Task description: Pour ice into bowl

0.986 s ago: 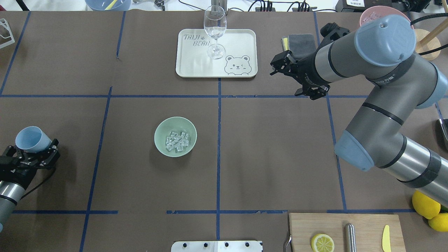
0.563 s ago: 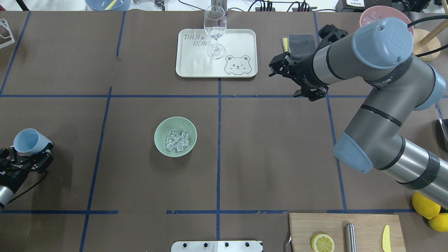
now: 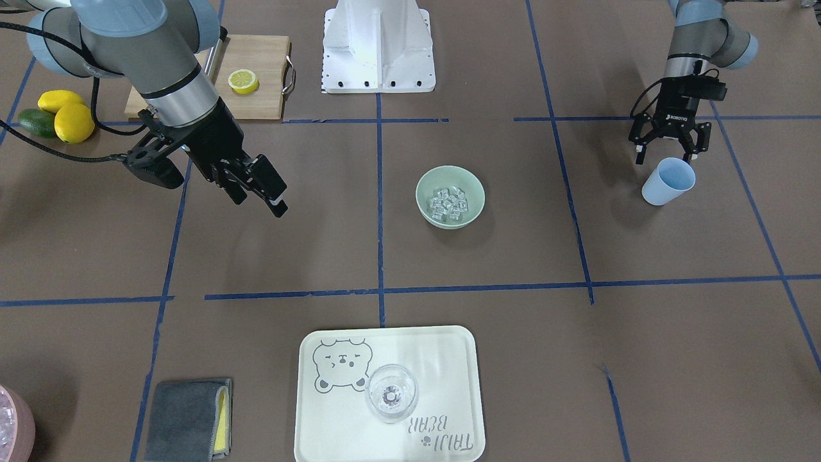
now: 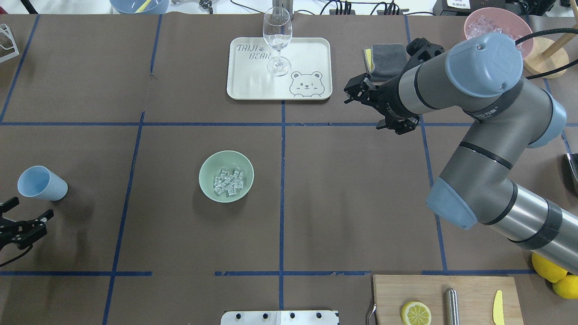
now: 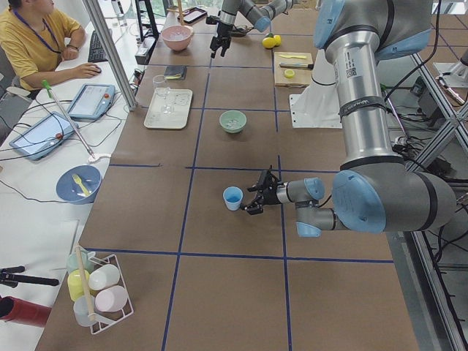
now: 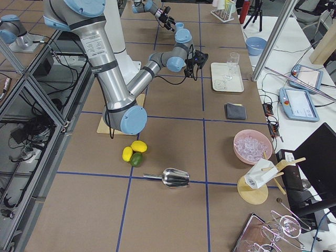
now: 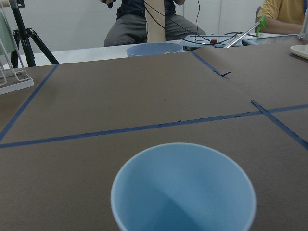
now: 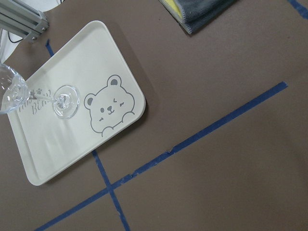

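Front-facing view: bowl (image 3: 421, 200), sage green, upright on the brown table cover, with ice (image 3: 449, 204) heaped inside it. I log the left gripper (image 3: 667, 156) well off to the bowl's right in this view, jaws apart. The blue cup (image 3: 667, 181) stands upright just beside it, not gripped. The right gripper (image 3: 260, 197) hangs well off the bowl's opposite side, jaws apart, holding nothing. A tray (image 3: 449, 359) carrying a wine glass (image 3: 391, 393) lies on the camera side of the bowl.
Overhead view: ice clustered at the bowl's centre; cup far to the bowl's left, clear of the spread left jaws.
Exterior left view: cup nearer the camera than the bowl, just beside the near gripper.
Exterior right view: I cannot make out the bowl.
Left wrist view: cup mouth close below the lens, its inside plain blue.
Right wrist view: tray and wine glass foot.
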Available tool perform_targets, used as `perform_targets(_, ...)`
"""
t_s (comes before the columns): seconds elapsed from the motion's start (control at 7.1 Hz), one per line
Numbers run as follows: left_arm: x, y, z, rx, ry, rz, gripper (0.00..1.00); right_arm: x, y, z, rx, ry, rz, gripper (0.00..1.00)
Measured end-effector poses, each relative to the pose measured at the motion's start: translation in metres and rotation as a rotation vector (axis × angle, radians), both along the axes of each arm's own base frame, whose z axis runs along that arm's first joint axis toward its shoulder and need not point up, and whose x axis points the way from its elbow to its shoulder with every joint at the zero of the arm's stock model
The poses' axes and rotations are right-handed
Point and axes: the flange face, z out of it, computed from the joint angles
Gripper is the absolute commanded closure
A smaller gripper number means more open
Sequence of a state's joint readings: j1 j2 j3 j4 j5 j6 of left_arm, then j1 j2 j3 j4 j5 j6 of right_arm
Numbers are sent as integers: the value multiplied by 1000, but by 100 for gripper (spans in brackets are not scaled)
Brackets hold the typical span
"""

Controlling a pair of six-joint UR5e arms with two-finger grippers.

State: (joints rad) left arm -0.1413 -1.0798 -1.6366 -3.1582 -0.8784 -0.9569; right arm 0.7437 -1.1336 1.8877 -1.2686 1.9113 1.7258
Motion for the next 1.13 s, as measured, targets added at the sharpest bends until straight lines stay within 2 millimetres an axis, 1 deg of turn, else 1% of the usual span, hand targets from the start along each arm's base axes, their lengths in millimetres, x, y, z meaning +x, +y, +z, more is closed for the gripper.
perform_targets(0.14,-23,10,0,-2,-60,93,0,0,0,0,1,-1,0,0)
perform_targets(0.42,-56,24,12,16,-193,248,0,1,1,-1,2,-1,0,0)
perform_targets(0.56,-70,26,18,55,-277,323,0,-1,2,-1,0,1,-4,0)
perform_targets(0.7,-83,23,24,92,-347,388,0,-10,10,-3,-1,-1,-18,0)
perform_targets(0.85,-91,11,31,120,-401,430,0,-32,24,-12,-9,1,-35,0)
perform_targets(0.99,-93,-16,39,152,-456,433,0,-63,44,-29,-24,17,-37,0)
perform_targets(1.13,-90,-49,40,165,-509,416,0,-94,66,-44,-34,38,-35,0)
